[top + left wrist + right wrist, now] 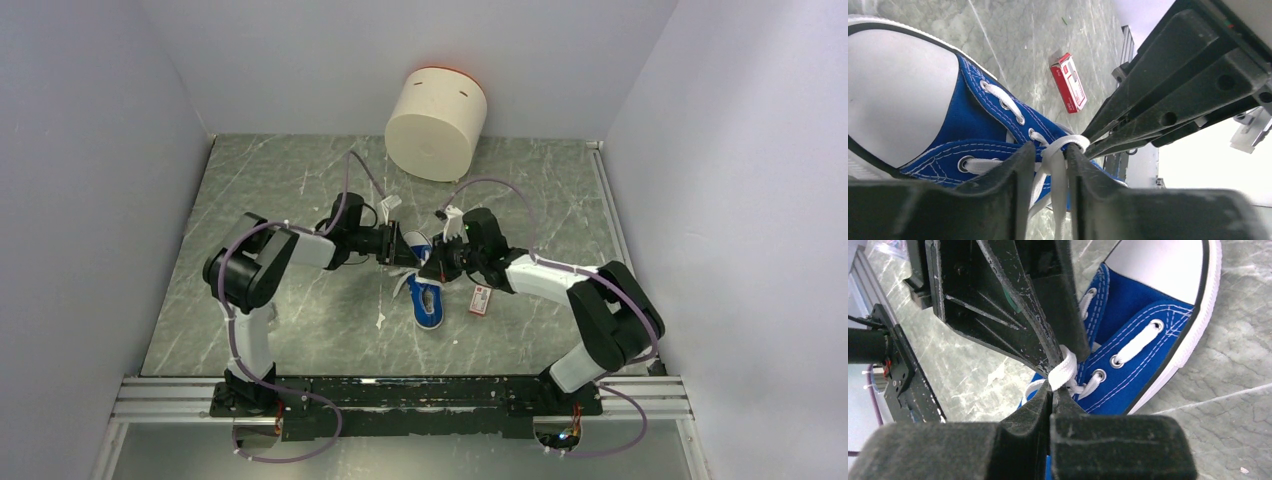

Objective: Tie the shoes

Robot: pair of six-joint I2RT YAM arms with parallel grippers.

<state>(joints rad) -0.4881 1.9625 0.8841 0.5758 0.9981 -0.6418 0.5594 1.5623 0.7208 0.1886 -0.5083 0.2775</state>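
Observation:
The blue canvas shoe point(428, 305) lies mid-table, its white toe cap point(893, 95) pointing away from the arm bases. Both grippers meet over its laced throat. My left gripper point(1050, 150) is open, and a white lace point(1060, 175) hangs through the gap between its fingers. My right gripper point(1052, 387) is shut on the white lace point(1063, 371) just above the eyelets, tip to tip with the left gripper point(1065, 360). In the top view the left gripper point(408, 255) and right gripper point(436, 266) hide the upper part of the shoe.
A small red-and-white packet point(481, 299) lies just right of the shoe, also in the left wrist view point(1070, 82). A large white cylinder point(436, 122) stands at the back. Grey walls close in the marbled table point(300, 200) on three sides.

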